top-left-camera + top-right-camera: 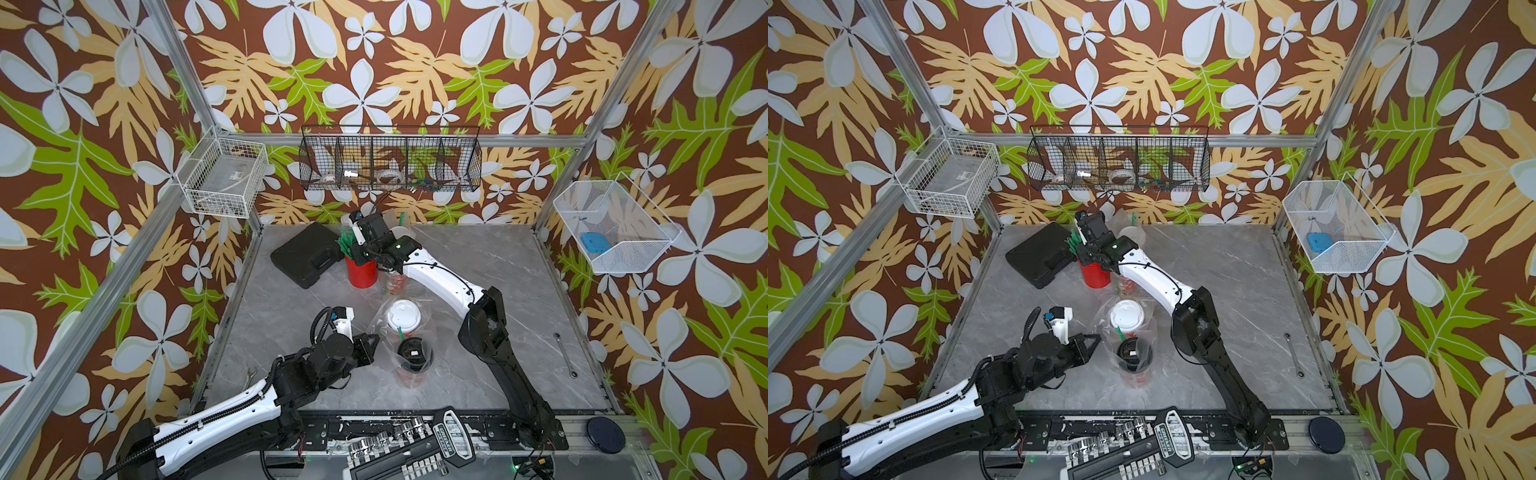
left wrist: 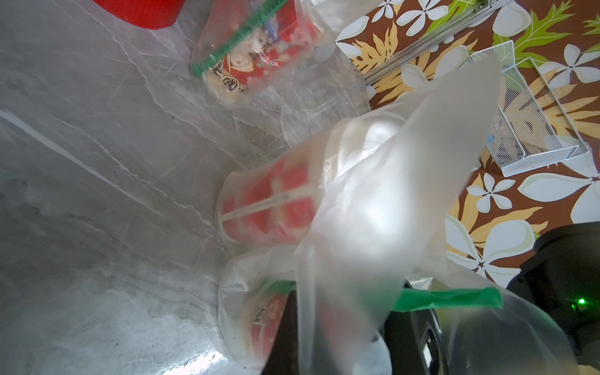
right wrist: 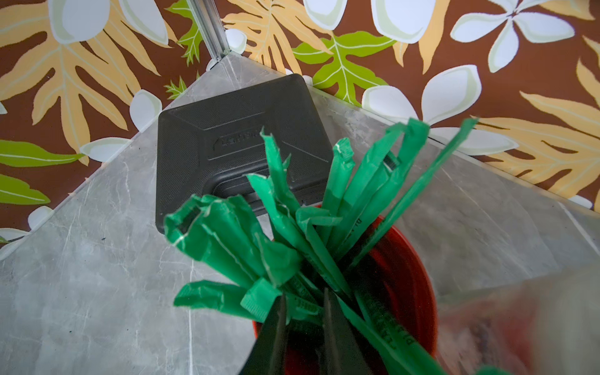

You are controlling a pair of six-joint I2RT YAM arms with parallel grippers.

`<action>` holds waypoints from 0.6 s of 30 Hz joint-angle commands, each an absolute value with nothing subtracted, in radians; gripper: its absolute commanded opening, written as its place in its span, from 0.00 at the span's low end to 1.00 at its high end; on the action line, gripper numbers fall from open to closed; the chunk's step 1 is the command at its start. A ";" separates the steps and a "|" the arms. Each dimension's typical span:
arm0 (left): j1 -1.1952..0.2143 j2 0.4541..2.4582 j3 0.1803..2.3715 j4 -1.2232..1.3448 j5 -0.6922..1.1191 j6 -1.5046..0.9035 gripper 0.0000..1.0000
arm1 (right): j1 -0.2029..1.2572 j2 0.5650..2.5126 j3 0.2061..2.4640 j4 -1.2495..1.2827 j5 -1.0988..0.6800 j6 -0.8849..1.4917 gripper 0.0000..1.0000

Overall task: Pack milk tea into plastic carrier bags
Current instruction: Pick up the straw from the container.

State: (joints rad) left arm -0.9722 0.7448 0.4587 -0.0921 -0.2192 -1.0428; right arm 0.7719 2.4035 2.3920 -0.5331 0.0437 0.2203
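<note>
On the left of the grey table (image 1: 498, 299) sits a black case (image 1: 307, 253). Nearer the front, left gripper (image 1: 375, 338) has its jaws pressed together, pinching the edge of a clear carrier bag (image 1: 379, 318). Upright inside that bag are a white-lid milk tea cup (image 1: 404, 314) and, touching it in front, a black-lid cup (image 1: 414, 353). Behind them stands the red cup (image 1: 360, 274) of green straws (image 3: 357, 194). The right gripper (image 3: 305, 293) is down among the straws, jaws a narrow gap apart with wrappers between; can't tell if one is pinched. Just beside the red cup is a second bag (image 1: 385, 291) with a printed cup (image 2: 256, 55) in it.
</note>
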 commanded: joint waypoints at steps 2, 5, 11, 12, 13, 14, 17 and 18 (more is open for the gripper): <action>-0.972 0.746 0.463 -0.071 -0.220 -1.045 0.00 | 0.772 2.401 2.392 -0.551 -0.002 0.215 0.26; -0.973 0.748 0.465 -0.069 -0.220 -1.043 0.00 | 0.772 2.385 2.372 -0.536 -0.008 0.216 0.33; -0.973 0.755 0.466 -0.066 -0.219 -1.042 0.00 | 0.773 2.368 2.356 -0.513 -0.058 0.217 0.34; -0.972 0.756 0.466 -0.064 -0.218 -1.040 0.00 | 0.772 2.370 2.356 -0.517 -0.061 0.215 0.34; -0.973 0.756 0.468 -0.064 -0.217 -1.040 0.00 | 0.772 2.370 2.356 -0.519 -0.067 0.211 0.34; -0.972 0.758 0.468 -0.063 -0.217 -1.039 0.00 | 0.773 2.372 2.355 -0.522 -0.069 0.209 0.34; -0.971 0.761 0.469 -0.063 -0.218 -1.037 0.00 | 0.773 2.374 2.352 -0.514 -0.034 0.228 0.36; -0.972 0.762 0.471 -0.062 -0.216 -1.037 0.00 | 0.772 2.375 2.352 -0.507 -0.014 0.240 0.36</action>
State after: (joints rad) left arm -0.9722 0.7593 0.4614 -0.0853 -0.2161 -1.0416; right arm 0.7715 2.3768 2.3520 -0.5274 -0.0490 0.2211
